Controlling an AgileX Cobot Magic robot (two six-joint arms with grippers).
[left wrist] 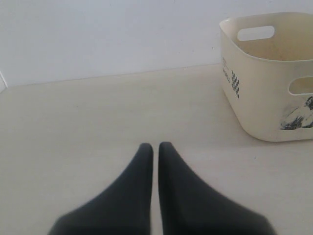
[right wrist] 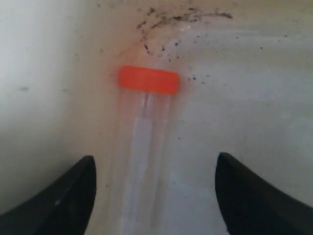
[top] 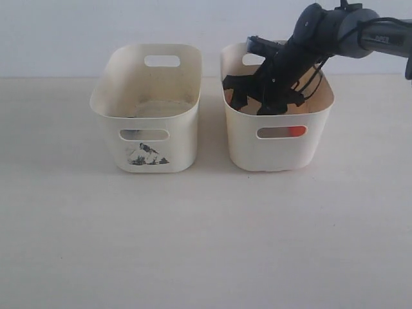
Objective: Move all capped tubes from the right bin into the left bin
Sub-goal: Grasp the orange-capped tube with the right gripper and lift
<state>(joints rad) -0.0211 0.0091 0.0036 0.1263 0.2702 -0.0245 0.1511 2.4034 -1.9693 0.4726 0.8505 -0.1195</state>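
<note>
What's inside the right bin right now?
The right gripper, open, straddling an orange-capped tube lying on the speckled floor; orange shows through the front slot. The wall and arm hide the rest of the floor, so other tubes cannot be ruled out.

The orange-capped tube [right wrist: 143, 142] is blurred, its uncapped end cut off at the picture's edge.
</note>
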